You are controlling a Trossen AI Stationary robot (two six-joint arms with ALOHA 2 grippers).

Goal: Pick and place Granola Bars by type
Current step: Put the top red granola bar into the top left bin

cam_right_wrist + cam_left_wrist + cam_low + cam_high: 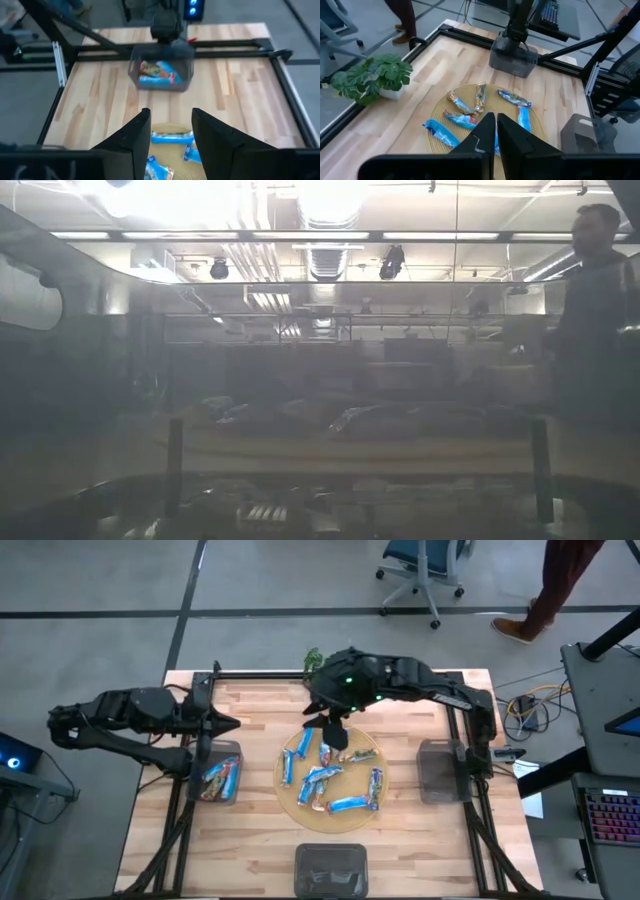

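Several blue-wrapped granola bars (318,780) lie flat on a round woven plate (330,827) at the table's middle. More bars (218,778) lie in the grey bin (236,752) at the left. My right gripper (335,735) hangs over the plate's far part, open, with nothing between its fingers; its wrist view shows a bar (172,136) below the gap (170,127). My left gripper (235,724) is shut and empty, raised beside the left bin's far end; in the left wrist view its fingers (495,132) point toward the plate (445,107).
A grey bin (440,770) stands at the table's right and another (330,865) at the near edge. A small potted plant (315,660) sits at the far edge. Black frame rails border the table. A person (600,310) stands beyond it.
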